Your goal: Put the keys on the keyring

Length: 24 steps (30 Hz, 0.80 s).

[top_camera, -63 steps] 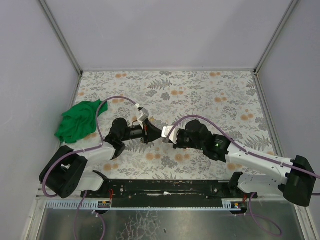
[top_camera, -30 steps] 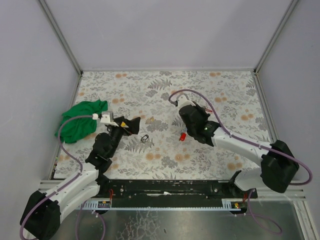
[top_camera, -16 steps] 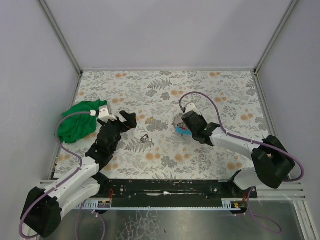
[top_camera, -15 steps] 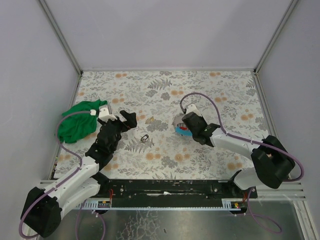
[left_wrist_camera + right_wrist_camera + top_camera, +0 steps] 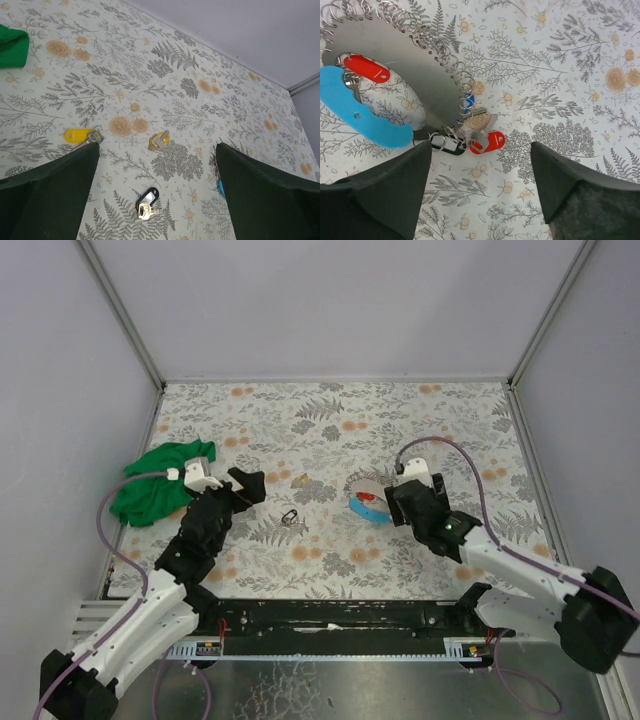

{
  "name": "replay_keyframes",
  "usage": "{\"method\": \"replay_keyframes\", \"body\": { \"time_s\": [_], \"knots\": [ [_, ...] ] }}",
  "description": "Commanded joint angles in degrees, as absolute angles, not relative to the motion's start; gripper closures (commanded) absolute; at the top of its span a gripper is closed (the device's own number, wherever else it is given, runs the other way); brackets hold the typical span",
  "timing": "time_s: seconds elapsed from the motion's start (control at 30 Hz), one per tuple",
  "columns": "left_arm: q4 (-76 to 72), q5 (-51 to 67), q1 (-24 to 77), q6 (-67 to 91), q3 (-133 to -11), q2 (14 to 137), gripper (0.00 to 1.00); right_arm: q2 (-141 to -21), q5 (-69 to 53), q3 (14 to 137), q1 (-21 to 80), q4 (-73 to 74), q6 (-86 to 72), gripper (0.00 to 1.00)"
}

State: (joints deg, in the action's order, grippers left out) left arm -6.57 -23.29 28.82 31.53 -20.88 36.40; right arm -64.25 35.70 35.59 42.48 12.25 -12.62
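The keyring (image 5: 436, 49) is a curved row of wire rings along a grey crescent piece, lying on the floral table (image 5: 560, 60). Two red-tagged keys (image 5: 488, 142) (image 5: 367, 68), a black-and-white tag (image 5: 446, 145) and a blue crescent tag (image 5: 360, 117) hang on it. My right gripper (image 5: 481, 167) stands open just in front of it with nothing between its fingers. From above the bundle (image 5: 366, 498) lies left of my right gripper (image 5: 392, 502). My left gripper (image 5: 251, 488) is open and empty. A loose black-tagged key (image 5: 146, 202) and two yellow-tagged keys (image 5: 159, 140) (image 5: 79, 135) lie below it.
A green cloth (image 5: 160, 480) is bunched at the table's left edge. Grey walls close the table in at the back and both sides. The black-tagged key (image 5: 290, 517) lies between the two arms.
My right gripper has opened, let go of the keyring bundle and drawn back to the right. The bundle now rests on the table. My left arm has shifted slightly left.
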Motion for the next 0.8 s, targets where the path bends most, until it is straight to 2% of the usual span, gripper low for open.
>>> {"method": "replay_keyframes", "body": {
  "time_s": [0.0,0.03,0.3,0.5,0.77],
  "knots": [
    [-0.5,-24.4,28.5,32.8,-20.9,31.6,0.00,-53.2,36.2,30.8,42.3,8.2,-14.2,0.07],
    [0.0,-24.9,28.5,32.7,-20.2,30.6,0.00,-49.9,36.3,29.5,42.2,7.7,-14.2,0.01],
    [2.5,-25.9,28.5,31.6,-16.8,26.1,0.00,-27.3,36.2,19.7,42.3,3.4,-15.9,0.01],
    [2.3,-24.6,28.5,33.2,-15.3,26.5,0.00,-22.9,37.2,18.1,42.2,4.1,-17.6,0.01],
    [3.3,-25.0,28.5,33.6,-15.1,25.7,0.00,-24.3,37.1,18.0,42.3,3.6,-17.8,0.01]
  ]
}}
